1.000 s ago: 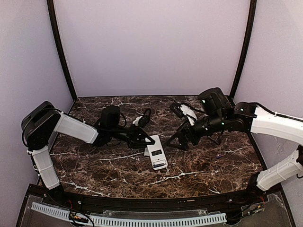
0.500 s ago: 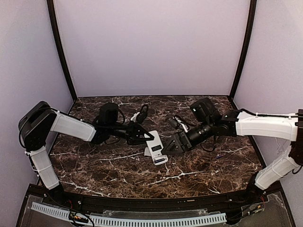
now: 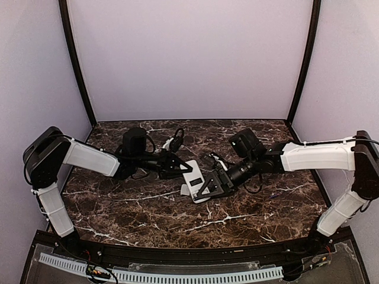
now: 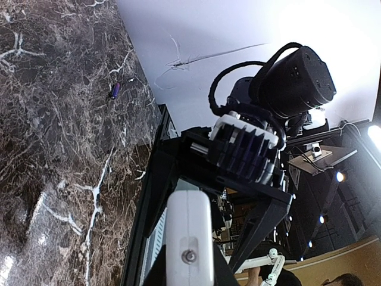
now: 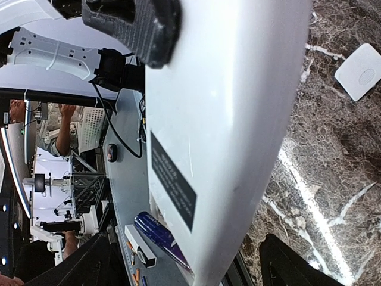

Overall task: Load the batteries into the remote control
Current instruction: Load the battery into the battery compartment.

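Note:
The remote control (image 3: 193, 176) is held up in the air over mid table. My left gripper (image 3: 176, 167) is shut on its far end; the left wrist view shows that end (image 4: 189, 238) between the dark fingers (image 4: 189, 265). My right gripper (image 3: 208, 186) is open and straddles the remote's near end, with a gap on each side. In the right wrist view the white back (image 5: 232, 107) fills the frame, my gripper (image 5: 187, 244) stands around it, and one dark blue battery (image 5: 158, 235) lies in the recess below a black label. A second battery (image 4: 115, 90) lies loose on the table, also seen in the top view (image 3: 274, 194).
The small white cover plate (image 5: 360, 71) lies flat on the marble below the remote, and shows in the top view (image 3: 185, 190). A left finger (image 5: 134, 24) presses on the remote's far end. Black frame posts and lilac walls enclose the table.
My right gripper has moved left across the table and now straddles the remote's near end. My left gripper has stayed shut on the far end, and the remote has shifted slightly.

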Available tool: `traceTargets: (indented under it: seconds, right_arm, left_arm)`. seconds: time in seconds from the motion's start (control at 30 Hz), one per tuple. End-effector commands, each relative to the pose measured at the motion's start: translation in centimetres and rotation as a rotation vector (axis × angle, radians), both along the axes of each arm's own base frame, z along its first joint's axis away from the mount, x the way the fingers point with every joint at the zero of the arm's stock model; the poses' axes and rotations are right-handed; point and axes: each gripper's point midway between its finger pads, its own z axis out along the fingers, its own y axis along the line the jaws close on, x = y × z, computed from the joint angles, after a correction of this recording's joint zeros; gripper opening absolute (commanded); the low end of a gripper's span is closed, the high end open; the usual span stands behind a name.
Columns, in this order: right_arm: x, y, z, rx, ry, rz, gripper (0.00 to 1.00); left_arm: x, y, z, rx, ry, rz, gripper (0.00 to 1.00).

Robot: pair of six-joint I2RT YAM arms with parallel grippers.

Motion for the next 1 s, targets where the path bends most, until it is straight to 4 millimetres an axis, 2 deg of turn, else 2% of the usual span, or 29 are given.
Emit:
traceTargets:
  seconds: [0.0,0.4,0.97]
  right_arm:
    - [-0.1,0.8,1.1,0.051,-0.006,0.030,0.85]
    - [-0.2,1.7,0.9,0.038,-0.007,0.045,0.81]
    - [-0.2,2.1,0.8,0.015,-0.022,0.056,0.76]
  left_arm:
    - [0.4,0.0,2.3,-0.054,-0.055,0.003,0.00]
    - [0.4,0.0,2.1,-0.053,-0.048,0.000,0.00]
    - [0.3,-0.1,2.0,-0.053,-0.047,-0.003,0.00]
